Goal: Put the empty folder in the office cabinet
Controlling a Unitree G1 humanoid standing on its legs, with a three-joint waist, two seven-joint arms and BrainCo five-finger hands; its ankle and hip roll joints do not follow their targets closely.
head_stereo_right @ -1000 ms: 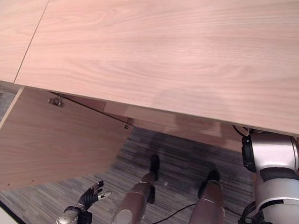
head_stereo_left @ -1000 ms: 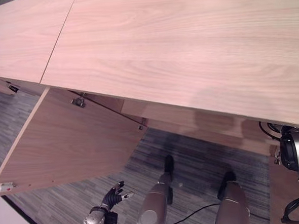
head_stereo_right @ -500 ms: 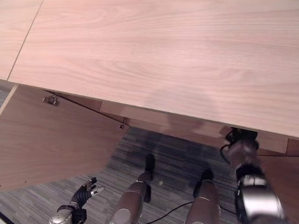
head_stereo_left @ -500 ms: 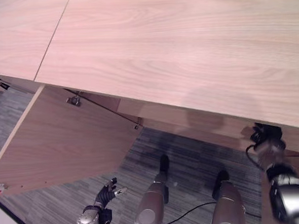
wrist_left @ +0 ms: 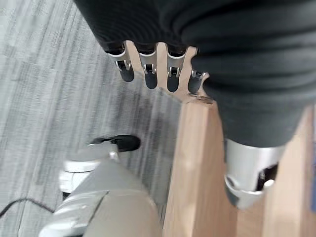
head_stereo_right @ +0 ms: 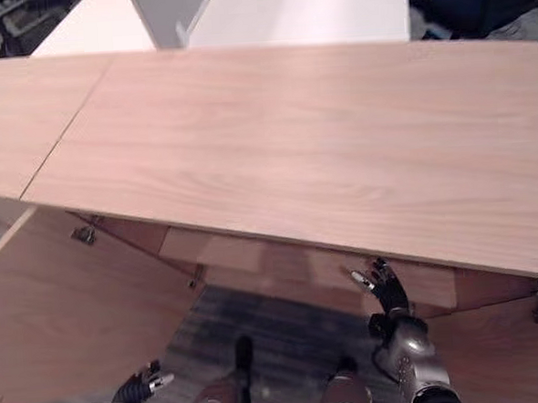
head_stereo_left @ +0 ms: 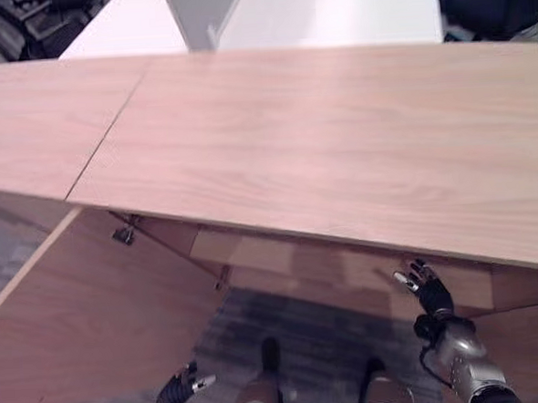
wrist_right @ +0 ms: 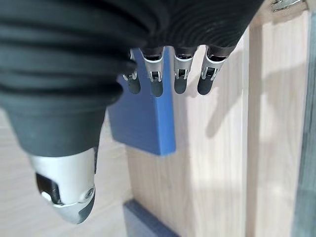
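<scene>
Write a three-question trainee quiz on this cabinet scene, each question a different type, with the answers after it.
1. True or false: the robot's right hand has its fingers curled round the flat blue folder.
2. Multiple choice: the hinged light wooden cabinet door at the robot's left is (A) shut, (B) swung open, (C) taken off.
3. Fill in: the left hand hangs low over the grey ______ floor.

Key: 1 false, the fingers are straight and the folder lies past them against the pale wooden cabinet panel. 2 B. 3 carpet.
</scene>
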